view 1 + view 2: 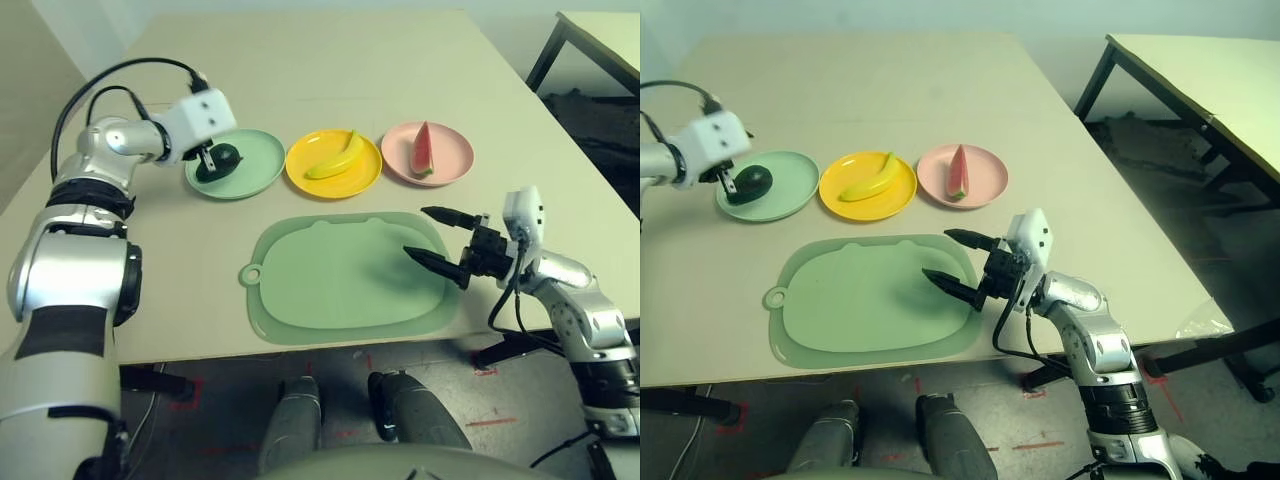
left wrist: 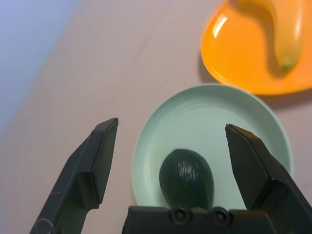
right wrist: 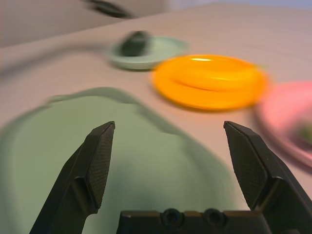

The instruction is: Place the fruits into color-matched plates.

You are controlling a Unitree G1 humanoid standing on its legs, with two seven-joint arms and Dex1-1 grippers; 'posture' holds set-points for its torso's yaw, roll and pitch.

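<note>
Left wrist view: the avocado [image 2: 186, 178] lay inside the mint green plate [image 2: 243, 122], toward the side of the plate nearest the camera, its long axis running roughly along the line of the fingers. The left gripper [image 2: 178, 161] stood wide, one finger to either side of the fruit and neither touching it; the avocado rested on the plate, not in a grasp.

Head views: the left gripper [image 1: 213, 158] hung directly over the avocado [image 1: 224, 156] at the left end of the row of plates. The banana [image 1: 337, 159] lay across the yellow plate [image 1: 300, 176], long axis slanting away to the right. The watermelon wedge [image 1: 423, 150] sat on the pink plate [image 1: 455, 160]. The right gripper [image 1: 437, 240] was spread wide and held nothing, hovering over the right edge of the green mat [image 1: 340, 280], well apart from all three plates.

Judgement: every fruit appeared to sit on its matching colour. The left arm was the nearer to the avocado, and the coming move probably turned on lifting straight clear without nudging it.
</note>
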